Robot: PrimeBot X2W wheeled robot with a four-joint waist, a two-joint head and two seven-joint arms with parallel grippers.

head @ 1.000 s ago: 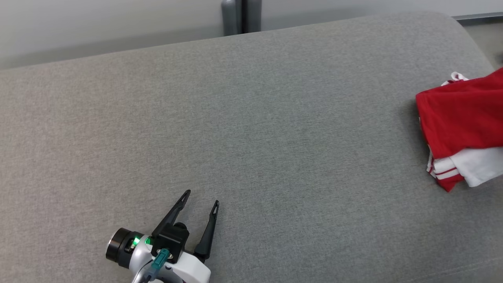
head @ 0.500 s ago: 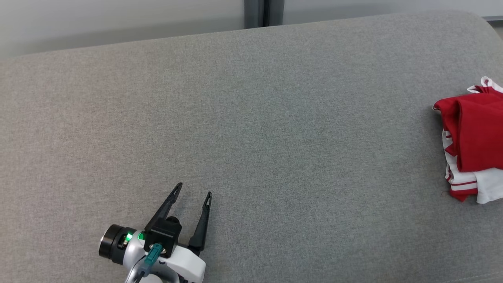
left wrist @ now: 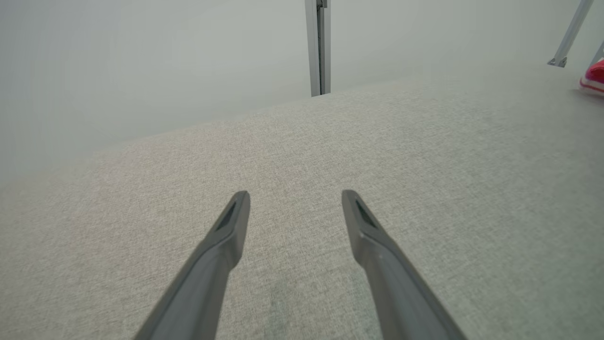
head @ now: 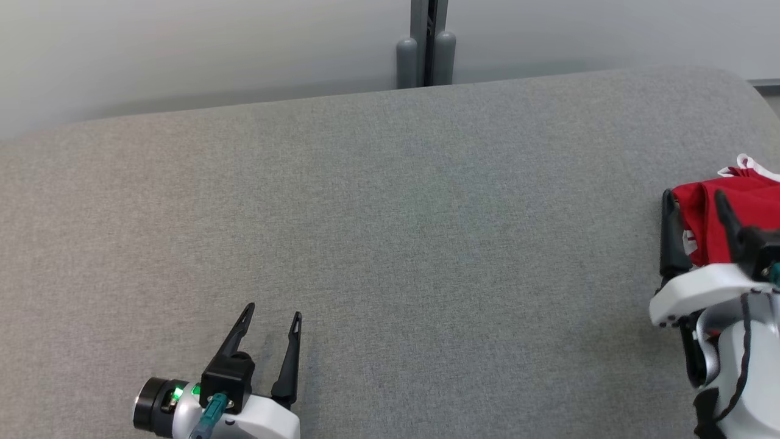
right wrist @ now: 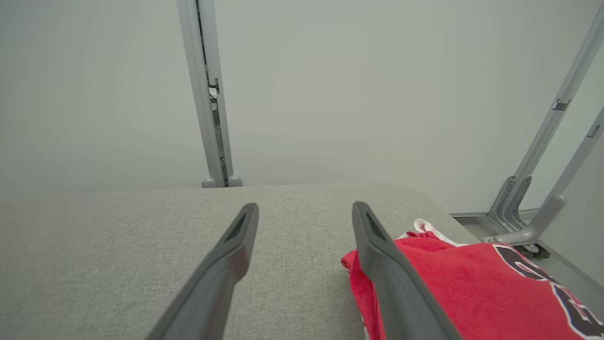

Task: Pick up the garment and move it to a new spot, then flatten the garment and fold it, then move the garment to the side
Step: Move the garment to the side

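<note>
Nearest the robot, at 7 o'clock in the head view, the left pincer [head: 272, 311] lies low over the grey fabric-covered worktop [head: 426, 213]. Its two dark fingers are spread moderately wide and point toward 12 o'clock, with nothing between them. A green light glows on the wrist housing behind it. In the left wrist view the same pincer [left wrist: 296, 194] frames only bare grey fabric, and the garment [left wrist: 593, 75] shows as a small red patch far off at 2 o'clock.

At 4 o'clock in the head view the white right forearm comes in from the edge. The right pincer [head: 694, 195] is also spread wide and holds nothing. One finger stands just beside the garment's edge on the 9 o'clock side, and the other crosses in front of the red cloth. Whether either finger touches the cloth cannot be told.

The garment [head: 758, 204] sits at 3 o'clock near the worktop's right end. It is a folded red piece with white trim showing at its far side. In the right wrist view the right pincer [right wrist: 306, 206] has bare worktop in its gap, and the garment [right wrist: 453, 283] lies at 5 o'clock, red with dark lettering outlined in white.

Farther on is the worktop's rounded far edge. Behind it, at 12 o'clock, a grey post [head: 425, 42] stands against a pale wall. Slanted metal struts [right wrist: 542, 189] stand at 3 o'clock in the right wrist view.
</note>
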